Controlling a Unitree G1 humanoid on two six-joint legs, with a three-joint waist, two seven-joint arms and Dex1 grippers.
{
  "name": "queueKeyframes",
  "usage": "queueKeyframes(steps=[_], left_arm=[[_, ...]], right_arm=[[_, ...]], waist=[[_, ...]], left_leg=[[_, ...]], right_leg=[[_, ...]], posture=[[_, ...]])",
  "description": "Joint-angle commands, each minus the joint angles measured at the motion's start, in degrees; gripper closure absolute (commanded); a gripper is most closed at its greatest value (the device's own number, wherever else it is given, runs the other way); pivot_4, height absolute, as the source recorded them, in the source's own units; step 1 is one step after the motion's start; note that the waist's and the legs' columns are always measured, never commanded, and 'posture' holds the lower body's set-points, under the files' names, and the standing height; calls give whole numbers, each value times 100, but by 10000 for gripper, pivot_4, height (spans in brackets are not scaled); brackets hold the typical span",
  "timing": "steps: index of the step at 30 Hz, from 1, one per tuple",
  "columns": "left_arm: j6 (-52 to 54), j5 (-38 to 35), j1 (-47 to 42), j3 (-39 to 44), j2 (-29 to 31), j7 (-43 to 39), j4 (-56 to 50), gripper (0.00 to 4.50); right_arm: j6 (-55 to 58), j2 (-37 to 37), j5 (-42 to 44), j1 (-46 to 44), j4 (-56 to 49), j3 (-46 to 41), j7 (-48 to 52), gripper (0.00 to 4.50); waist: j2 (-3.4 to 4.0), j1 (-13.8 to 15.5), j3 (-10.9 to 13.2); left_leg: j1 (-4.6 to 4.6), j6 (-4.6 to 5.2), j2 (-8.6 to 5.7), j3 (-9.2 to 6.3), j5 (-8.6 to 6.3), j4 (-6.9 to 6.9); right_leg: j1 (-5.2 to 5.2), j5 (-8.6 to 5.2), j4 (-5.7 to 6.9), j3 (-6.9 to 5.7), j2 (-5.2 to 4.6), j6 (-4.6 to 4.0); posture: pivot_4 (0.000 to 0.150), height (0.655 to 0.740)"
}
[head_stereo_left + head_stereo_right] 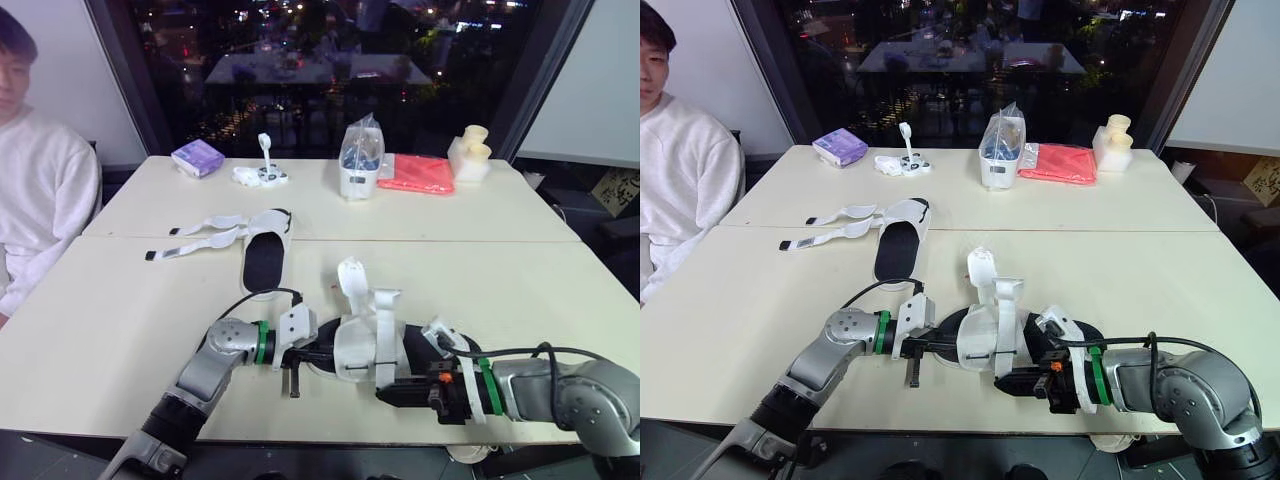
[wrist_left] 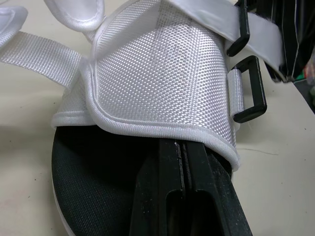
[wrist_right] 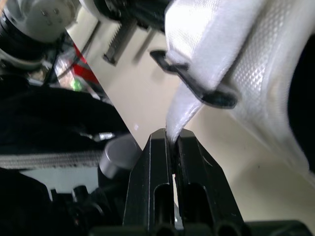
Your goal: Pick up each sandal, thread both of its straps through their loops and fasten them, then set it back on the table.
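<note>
In the head views, the near sandal (image 1: 365, 345), white with a black sole, is seen at the front of the counter (image 1: 520, 280), held between the two hands. The left hand (image 1: 330, 355) is set against its side and the right hand (image 1: 385, 395) is brought in low at its front edge. Whether the sole rests on the counter or is raised just off it cannot be told. Loose strap ends (image 1: 352, 278) are seen standing up above the upper. The far sandal (image 1: 265, 255) lies flat further back, well apart from both hands, with its open straps (image 1: 205, 235) splayed out to the side. A person (image 1: 40, 190) in a white top is seated at the counter's left end. In the left wrist view, the left hand's fingers (image 2: 162, 191) are pressed together with their tips tucked under the hem of the woven side panel (image 2: 157, 73), so that edge is judged to be clamped. Beside the panel two black loops are seen: the filled loop (image 2: 242, 29) has a strap through it, and the empty loop (image 2: 251, 96) has none. In the right wrist view, the pulled strap (image 3: 182, 110) is passed through a black loop and its end is pinched by the right hand's fingers just beyond it. The task is therefore judged to be at an early stage. One strap of the near sandal is threaded but not seen fastened, and its other strap is left to do. The far sandal has not been started.
</note>
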Motion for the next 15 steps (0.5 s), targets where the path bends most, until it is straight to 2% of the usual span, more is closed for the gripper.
queueKeyframes(steps=[1, 9, 15], left_arm=[[76, 85, 68, -117, 14, 1, 49, 45000], [180, 73, 169, -150, 131, -60, -134, 45000], [278, 53, 260, -156, 194, -66, -260, 45000]], right_arm=[[-107, -296, -157, 163, -85, 448, 324, 44592], [-548, -1138, -542, 607, -350, 1180, 1091, 44592], [-615, -1472, -489, 672, -561, 1226, 1418, 44592]], waist=[[0, 1, 0], [0, -5, -1], [-1, 2, -1]], left_leg=[[0, 0, 0, 0, 0, 0], [0, 0, 2, 0, 0, 1], [0, 0, 4, 0, 0, 2]], right_leg=[[0, 0, 0, 0, 0, 0], [0, 0, 0, 0, 2, 0], [0, -1, -1, 0, 4, 0]], posture=[[1500, 7400], [1500, 7400], [1500, 7400]])
